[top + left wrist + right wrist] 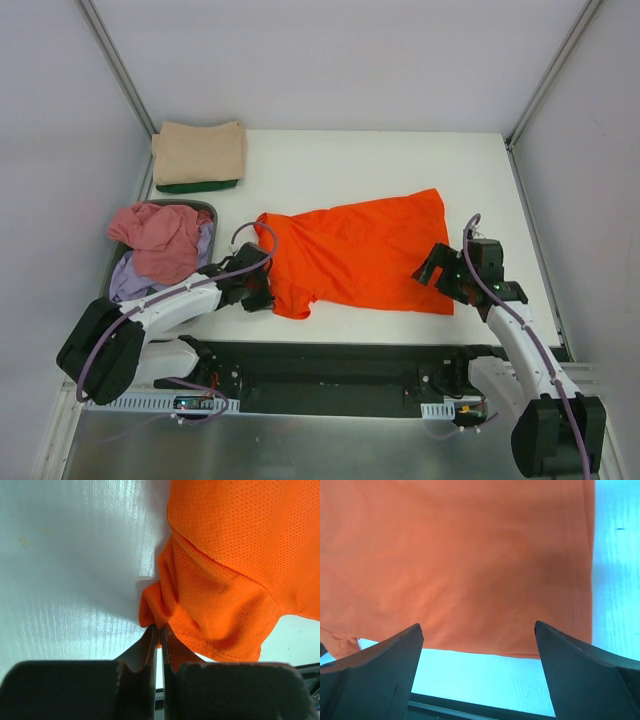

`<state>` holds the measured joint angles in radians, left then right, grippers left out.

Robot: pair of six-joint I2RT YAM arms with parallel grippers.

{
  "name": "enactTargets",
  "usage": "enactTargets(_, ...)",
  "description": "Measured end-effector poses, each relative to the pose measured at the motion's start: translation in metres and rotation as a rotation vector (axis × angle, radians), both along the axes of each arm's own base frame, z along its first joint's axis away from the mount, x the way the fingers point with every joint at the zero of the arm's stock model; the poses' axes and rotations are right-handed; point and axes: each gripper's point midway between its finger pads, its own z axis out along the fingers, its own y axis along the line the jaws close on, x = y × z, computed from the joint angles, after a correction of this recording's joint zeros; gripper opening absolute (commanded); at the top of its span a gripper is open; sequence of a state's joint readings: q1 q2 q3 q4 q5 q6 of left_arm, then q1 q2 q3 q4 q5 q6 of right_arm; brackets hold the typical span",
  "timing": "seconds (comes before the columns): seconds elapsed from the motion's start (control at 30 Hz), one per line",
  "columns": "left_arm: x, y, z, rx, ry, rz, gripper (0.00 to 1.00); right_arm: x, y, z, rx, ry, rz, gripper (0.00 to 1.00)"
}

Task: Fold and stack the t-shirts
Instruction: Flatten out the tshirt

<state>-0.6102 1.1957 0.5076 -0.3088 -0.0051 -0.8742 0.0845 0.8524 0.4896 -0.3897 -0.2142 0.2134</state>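
A bright orange t-shirt [360,250] lies spread on the white table, hem to the right. My left gripper [258,290] is shut on a bunched sleeve of the orange shirt [210,600] at its left near end; the cloth pinches between the fingertips [150,640]. My right gripper [440,272] is open and empty at the shirt's right near corner, its fingers [390,655] spread just short of the hem [470,570]. A folded tan shirt [199,150] lies on a folded dark green one [197,185] at the back left. Pink [160,238] and lilac [128,278] shirts sit crumpled in the basket.
A dark grey basket [208,207] stands at the left edge of the table, beside my left arm. White walls close in the table on the left, back and right. The black base rail [330,365] runs along the near edge.
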Motion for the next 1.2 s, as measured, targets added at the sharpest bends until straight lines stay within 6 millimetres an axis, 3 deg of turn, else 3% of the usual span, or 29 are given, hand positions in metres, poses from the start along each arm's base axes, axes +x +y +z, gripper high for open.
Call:
enactTargets(0.33,-0.002,0.007,0.003,0.012,-0.036,0.001,0.0,-0.025,-0.042,-0.009,-0.164,0.052,-0.184,0.99)
enactTargets(0.6,-0.004,0.008,0.012,-0.018,-0.082,-0.002,0.0,-0.06,-0.051,-0.039,-0.188,0.213,-0.271,0.59)
enactTargets(0.97,-0.006,0.009,0.013,-0.021,-0.09,-0.005,0.0,-0.066,-0.054,-0.056,-0.179,0.273,-0.345,0.49)
enactTargets(1.2,-0.006,0.009,0.013,-0.021,-0.09,-0.006,0.0,-0.052,-0.056,-0.058,-0.186,0.248,-0.365,0.41)
